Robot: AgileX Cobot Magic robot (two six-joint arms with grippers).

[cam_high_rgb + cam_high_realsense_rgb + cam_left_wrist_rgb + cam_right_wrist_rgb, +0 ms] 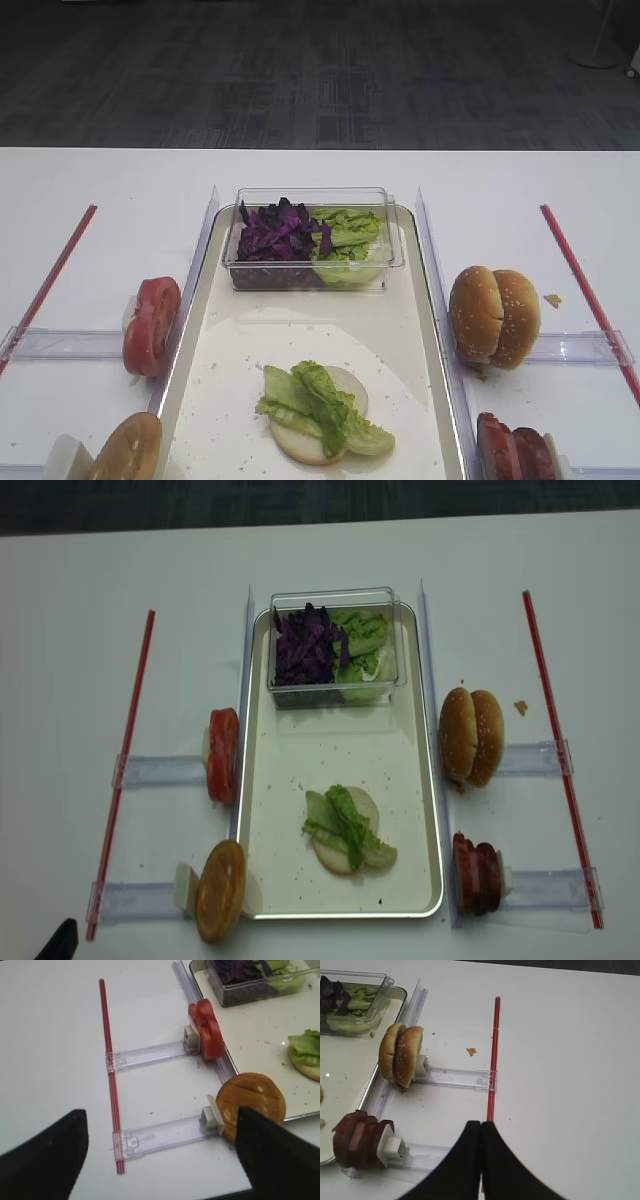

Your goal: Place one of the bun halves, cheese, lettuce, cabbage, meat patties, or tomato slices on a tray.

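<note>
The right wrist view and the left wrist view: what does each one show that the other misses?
Only the right wrist view shows the sesame bun halves, the meat patties and the right claw, shut. Only the left wrist view shows the tomato slices, a brown round disc, the lettuce on a pale bun half and the left claw, open. Both show the tray and the clear tub.

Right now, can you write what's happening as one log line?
tray: pale bun half topped with lettuce | cabbage in clear tub | left fingers open, empty | right fingers shut, empty
</note>
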